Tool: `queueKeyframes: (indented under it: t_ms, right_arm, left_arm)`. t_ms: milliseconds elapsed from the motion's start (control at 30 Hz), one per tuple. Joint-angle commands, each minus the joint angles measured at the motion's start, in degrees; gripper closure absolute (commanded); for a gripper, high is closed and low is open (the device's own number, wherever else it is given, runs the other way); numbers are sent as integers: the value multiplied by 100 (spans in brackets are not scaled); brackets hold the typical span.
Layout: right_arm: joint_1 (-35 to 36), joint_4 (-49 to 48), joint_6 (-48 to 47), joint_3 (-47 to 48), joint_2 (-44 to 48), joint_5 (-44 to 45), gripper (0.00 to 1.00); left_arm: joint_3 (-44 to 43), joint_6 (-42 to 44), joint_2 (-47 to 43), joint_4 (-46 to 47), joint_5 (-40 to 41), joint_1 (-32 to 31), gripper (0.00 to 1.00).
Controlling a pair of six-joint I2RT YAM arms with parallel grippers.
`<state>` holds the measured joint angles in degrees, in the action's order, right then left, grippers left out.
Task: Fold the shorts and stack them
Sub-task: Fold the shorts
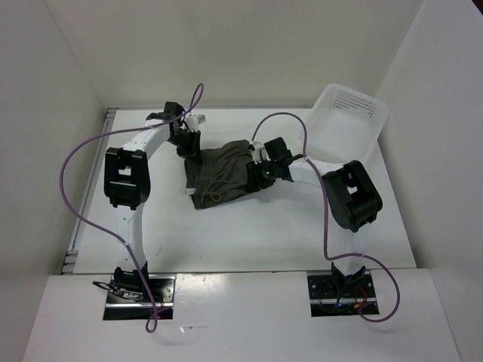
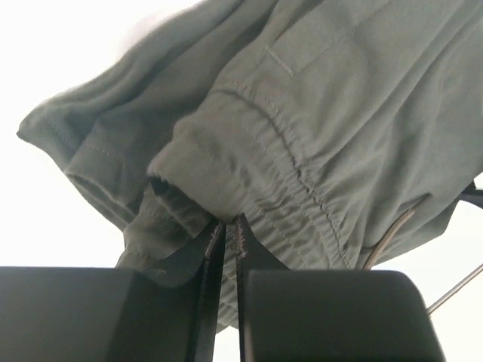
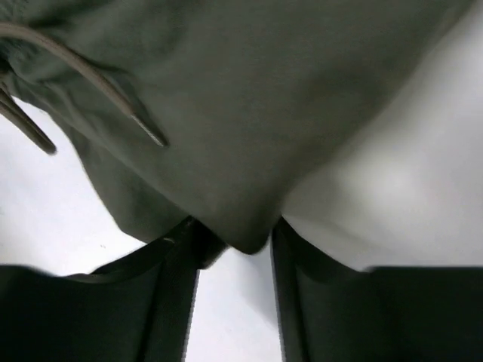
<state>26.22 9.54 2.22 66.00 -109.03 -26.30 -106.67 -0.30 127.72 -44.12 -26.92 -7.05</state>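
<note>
Pinching the shorts (image 1: 223, 175) from the left side, in the middle of the bench (image 1: 249, 234) — with left jaws pressed together on the waistband (image 2: 287, 173), with right jaws closing on a cloth fold.

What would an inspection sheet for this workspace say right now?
Surface: white table, no marks seen.
Job's things: shorts bunched mid-table, lying between both arms.
Clutter: white perforated basket in the far right corner.
Grippers: left gripper pinched shut on the waistband; right gripper closing on a fabric fold.
Cables: purple cables loop off both arms.
Surroundings: white walls on three sides; nothing else seen.
</note>
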Motion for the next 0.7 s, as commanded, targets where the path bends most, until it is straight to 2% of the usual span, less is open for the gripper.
queueKeyframes:
  t_ms: [0,33,133,200,400,467,567,667]
  right_arm:
    - [120,-427,244,-25,-39,74,57]
    - [120,-427,296,62,-100,73,77]
    - [120,-365,297,133,-101,378,100]
    - [120,-295,392,28,-31,573,100]
    - [120,-409,1000,-816,496,90,100]
    - [120,-462,1088,-948,629,90,100]
    - [120,-462,965,-948,690,90,100]
    - [120,-462,816,-896,638,90,100]
  left_arm:
    - [251,30,-546,70,-41,133,85]
    - [322,30,-547,140,-42,134,85]
    - [436,30,-538,280,213,282,87]
    - [236,30,-319,281,213,388,87]
    - [-626,30,130,167,-154,398,87]
    - [-740,30,130,88,-401,328,79]
    - [-680,30,-18,26,-989,266,53]
    - [-627,30,-89,-88,-1271,152,46]
